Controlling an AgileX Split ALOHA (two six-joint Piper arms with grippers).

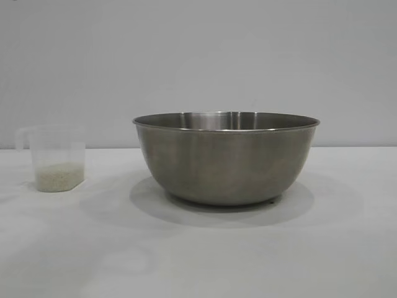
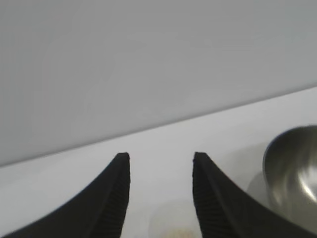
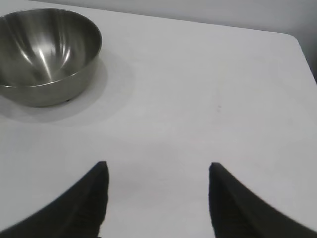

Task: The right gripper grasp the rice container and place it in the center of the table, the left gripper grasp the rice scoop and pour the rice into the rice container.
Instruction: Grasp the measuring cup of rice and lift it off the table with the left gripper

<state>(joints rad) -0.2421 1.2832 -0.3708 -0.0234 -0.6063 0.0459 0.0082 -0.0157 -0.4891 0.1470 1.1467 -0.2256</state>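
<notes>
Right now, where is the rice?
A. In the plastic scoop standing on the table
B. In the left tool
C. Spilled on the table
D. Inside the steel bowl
A: the rice lies in the bottom of the rice scoop, which stands beside the rice container.

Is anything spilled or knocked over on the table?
No, nothing stands out. The rice scoop stands upright with the rice still heaped inside it, and the rice container sits level on the table. No grains lie loose anywhere in view.
</notes>
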